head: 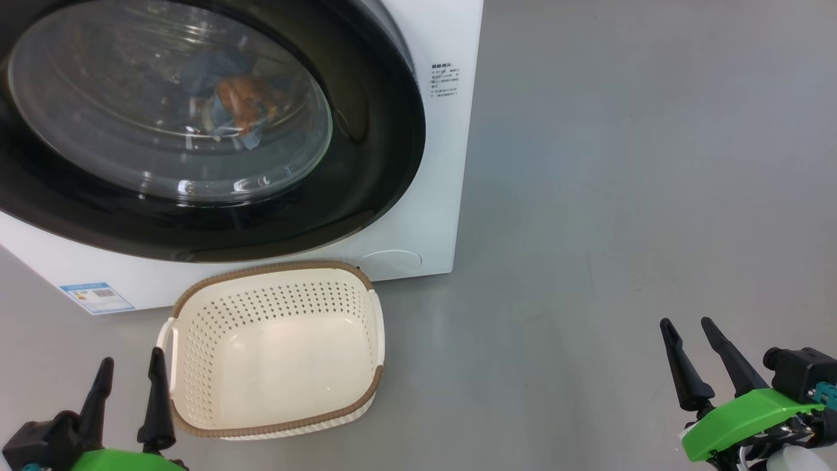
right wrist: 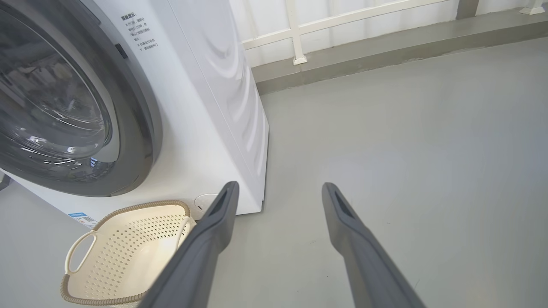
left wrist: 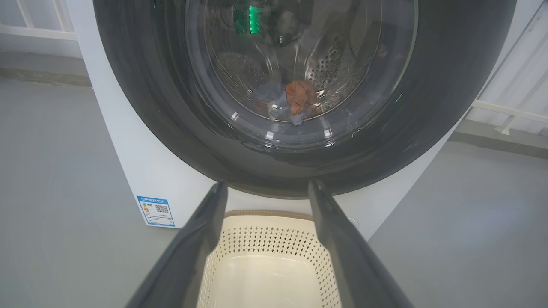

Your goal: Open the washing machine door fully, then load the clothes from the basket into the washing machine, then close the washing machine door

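The washing machine door stood shut, the clothes inside the washing machine, the basket empty before it. Left gripper and right gripper gaped, holding nothing; the task seemed done, with only a retreat left.

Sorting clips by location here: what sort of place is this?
Probably a laundry area: a white front-loading washing machine, an empty laundry basket on the grey floor, and a white railing behind.
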You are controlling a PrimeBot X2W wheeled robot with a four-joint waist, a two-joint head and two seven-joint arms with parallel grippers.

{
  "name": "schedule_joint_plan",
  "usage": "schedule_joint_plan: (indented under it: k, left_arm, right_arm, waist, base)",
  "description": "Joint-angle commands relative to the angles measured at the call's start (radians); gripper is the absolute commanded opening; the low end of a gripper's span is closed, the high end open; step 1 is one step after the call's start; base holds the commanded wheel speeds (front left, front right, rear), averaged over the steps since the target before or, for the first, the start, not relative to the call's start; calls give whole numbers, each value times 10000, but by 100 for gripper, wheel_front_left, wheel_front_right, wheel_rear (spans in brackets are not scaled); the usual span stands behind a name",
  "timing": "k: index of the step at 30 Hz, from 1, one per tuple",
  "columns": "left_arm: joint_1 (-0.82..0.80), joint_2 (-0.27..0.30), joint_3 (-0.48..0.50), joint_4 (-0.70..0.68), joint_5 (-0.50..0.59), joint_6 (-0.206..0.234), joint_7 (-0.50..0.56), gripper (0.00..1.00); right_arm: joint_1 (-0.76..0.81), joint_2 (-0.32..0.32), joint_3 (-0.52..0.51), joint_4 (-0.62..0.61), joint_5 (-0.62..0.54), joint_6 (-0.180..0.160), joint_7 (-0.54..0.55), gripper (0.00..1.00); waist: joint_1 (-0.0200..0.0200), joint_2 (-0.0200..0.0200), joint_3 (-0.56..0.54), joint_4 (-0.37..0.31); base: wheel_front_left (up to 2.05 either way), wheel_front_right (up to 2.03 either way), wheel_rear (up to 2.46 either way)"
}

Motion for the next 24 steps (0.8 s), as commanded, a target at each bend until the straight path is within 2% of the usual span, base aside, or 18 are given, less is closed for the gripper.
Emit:
schedule_joint_plan:
  k: [1, 23, 24]
  left_arm:
    - [-97, 216, 387, -168, 147, -15, -65, 100]
    - [-124, 157, 507, -168, 178, -15, -65, 100]
    - [1, -23, 127, 19, 88, 0, 0, 0]
  right_arm:
    - [178, -209, 194, -245, -97, 14, -48, 100]
    - [116, -225, 333, -291, -148, 14, -48, 100]
    - [11, -1, 81, -54, -49, 0, 0, 0]
  waist:
    - [0, -1, -6, -2]
    - [0, -1, 76, -15]
    - [0, -1, 76, -15]
  base:
    - [0, 0, 0]
    - [0, 0, 0]
    - [0, 0, 0]
